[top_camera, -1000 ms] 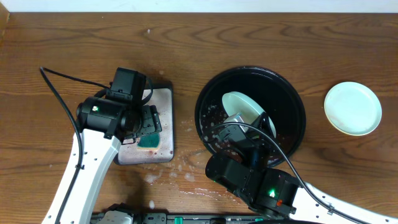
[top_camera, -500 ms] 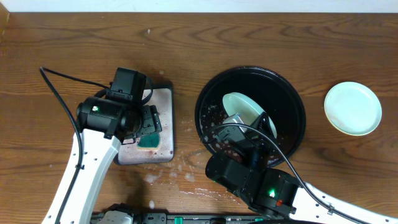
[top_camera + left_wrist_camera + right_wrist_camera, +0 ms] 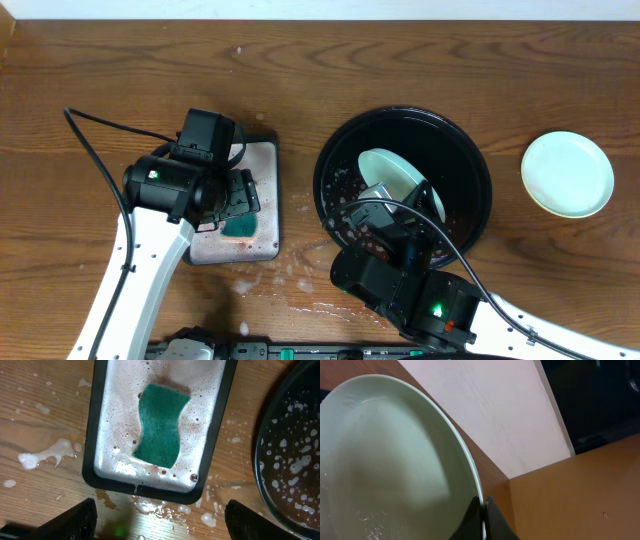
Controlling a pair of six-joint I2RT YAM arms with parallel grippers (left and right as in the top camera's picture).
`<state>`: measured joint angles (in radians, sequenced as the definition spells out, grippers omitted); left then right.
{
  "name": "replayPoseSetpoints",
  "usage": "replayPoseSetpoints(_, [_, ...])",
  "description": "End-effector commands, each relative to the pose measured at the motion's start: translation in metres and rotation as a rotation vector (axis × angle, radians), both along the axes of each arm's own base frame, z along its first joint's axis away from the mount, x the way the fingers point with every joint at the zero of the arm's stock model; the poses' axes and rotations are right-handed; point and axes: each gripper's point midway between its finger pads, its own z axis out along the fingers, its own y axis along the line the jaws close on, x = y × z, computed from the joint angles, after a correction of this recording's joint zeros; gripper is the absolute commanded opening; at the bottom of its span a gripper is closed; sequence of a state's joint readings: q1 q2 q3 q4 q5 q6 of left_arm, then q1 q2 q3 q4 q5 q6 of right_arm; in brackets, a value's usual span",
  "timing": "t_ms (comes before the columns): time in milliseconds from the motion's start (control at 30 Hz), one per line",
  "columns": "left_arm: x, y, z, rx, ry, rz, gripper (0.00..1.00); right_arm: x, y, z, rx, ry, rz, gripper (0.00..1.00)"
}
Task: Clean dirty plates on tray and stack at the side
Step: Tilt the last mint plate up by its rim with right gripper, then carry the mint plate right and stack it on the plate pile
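Here, right fingers (image 3: 496,522) pinch one plate's (image 3: 395,460) rim above the tray (image 3: 468,165).

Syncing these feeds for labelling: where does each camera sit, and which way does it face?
Overhead: fixed above the table, looking straight down; the left arm hangs over the silver tray, the right arm over the black tray.
Left wrist: faces down at the green sponge in the silver tray; fingertips of the open left hand fill the bottom corners.
Right wrist: looks along the pale plate, its rim pinched by the right hand.
Shared: overhead and left wrist both show sponge and both trays.
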<state>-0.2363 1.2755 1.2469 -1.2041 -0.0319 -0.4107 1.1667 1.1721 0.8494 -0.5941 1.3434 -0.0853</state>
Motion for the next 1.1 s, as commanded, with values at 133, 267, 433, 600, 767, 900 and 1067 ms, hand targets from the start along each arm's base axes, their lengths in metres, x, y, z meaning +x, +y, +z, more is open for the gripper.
replayPoseSetpoints(133, [0.001, 0.001, 0.003, 0.002, -0.007, -0.002, 0.83, -0.003, -0.003, 0.008, -0.004, -0.036, -0.015, 0.01])
replayPoseSetpoints(267, [0.001, 0.001, 0.003, 0.002, -0.007, -0.002, 0.82, -0.003, -0.003, 0.008, -0.003, -0.036, -0.015, 0.01])
replayPoseSetpoints(433, [0.001, 0.001, 0.003, 0.002, -0.007, -0.002, 0.83, 0.003, -0.004, -0.001, 0.114, -0.013, -0.025, 0.01])
replayPoseSetpoints(600, [0.001, 0.001, 0.003, 0.002, -0.007, -0.002, 0.82, 0.024, -0.033, -0.032, 0.355, 0.076, -0.157, 0.01])
replayPoseSetpoints(767, [0.001, 0.001, 0.003, 0.002, -0.007, -0.002, 0.82, 0.049, -0.079, -0.074, 0.618, 0.278, -0.325, 0.01])
replayPoseSetpoints(900, [0.001, 0.001, 0.003, 0.002, -0.007, -0.002, 0.82, 0.060, -0.101, -0.094, 0.886, 0.437, -0.372, 0.01])
replayPoseSetpoints(1067, [0.001, 0.001, 0.003, 0.002, -0.007, -0.002, 0.82, 0.079, -0.163, -0.092, 1.185, 0.382, -0.478, 0.01])
